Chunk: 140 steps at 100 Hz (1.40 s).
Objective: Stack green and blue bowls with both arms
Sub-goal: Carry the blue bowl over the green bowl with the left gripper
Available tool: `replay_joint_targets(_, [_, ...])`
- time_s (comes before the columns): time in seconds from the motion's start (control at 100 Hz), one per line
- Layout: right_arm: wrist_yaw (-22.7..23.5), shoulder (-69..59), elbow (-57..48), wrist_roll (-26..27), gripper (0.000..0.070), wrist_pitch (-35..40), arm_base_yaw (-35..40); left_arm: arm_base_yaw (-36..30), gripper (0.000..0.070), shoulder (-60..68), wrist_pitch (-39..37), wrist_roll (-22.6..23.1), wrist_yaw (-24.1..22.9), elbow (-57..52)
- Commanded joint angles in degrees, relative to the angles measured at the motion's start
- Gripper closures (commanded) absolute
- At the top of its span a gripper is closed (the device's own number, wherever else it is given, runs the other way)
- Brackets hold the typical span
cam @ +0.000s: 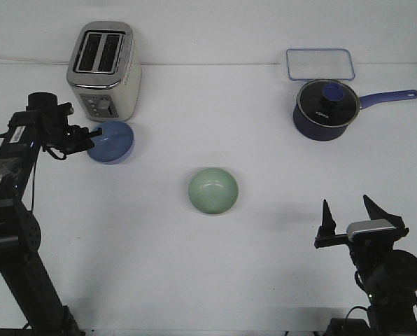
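Observation:
The pale green bowl (213, 190) sits upright near the middle of the white table (194, 273). At the left, just in front of the toaster, the blue bowl (113, 142) is tilted so its inside faces the camera. My left gripper (91, 143) is shut on the blue bowl's left rim. Near the front right corner, my right gripper (345, 204) stands open with its two fingers pointing up. Nothing is between them, and it is well to the right of the green bowl.
A silver toaster (102, 70) stands at the back left, right behind the blue bowl. At the back right are a dark blue saucepan (324, 110) with a glass lid and its handle pointing right, and a clear rectangular container (320, 64).

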State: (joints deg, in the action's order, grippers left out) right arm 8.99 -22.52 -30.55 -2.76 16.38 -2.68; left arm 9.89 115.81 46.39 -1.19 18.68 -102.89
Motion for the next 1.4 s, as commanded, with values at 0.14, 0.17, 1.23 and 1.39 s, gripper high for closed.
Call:
replay_joint_targets(0.14, [-0.1, 0.0, -0.1, -0.3, 0.0099, -0.6, 0.0, 1.0, 0.0697, -8.6, 3.8, -1.0, 2.6, -1.6])
replay_joint_targets(0.17, [0.0, 0.0, -0.1, -0.3, 0.0099, -0.6, 0.0, 1.0, 0.0697, -9.6, 4.6, -1.0, 2.6, -1.5])
replay_joint_targets(1.23, [0.0, 0.0, -0.1, -0.3, 0.0099, -0.6, 0.0, -36.8, 0.0696, -11.8, 5.1, -1.6, -3.8, -1.5])
replay_joint_targets(1.39, [0.0, 0.0, -0.1, -0.3, 0.0099, -0.6, 0.0, -39.1, 0.0696, -8.9, 4.2, -2.4, -3.8, -1.5])
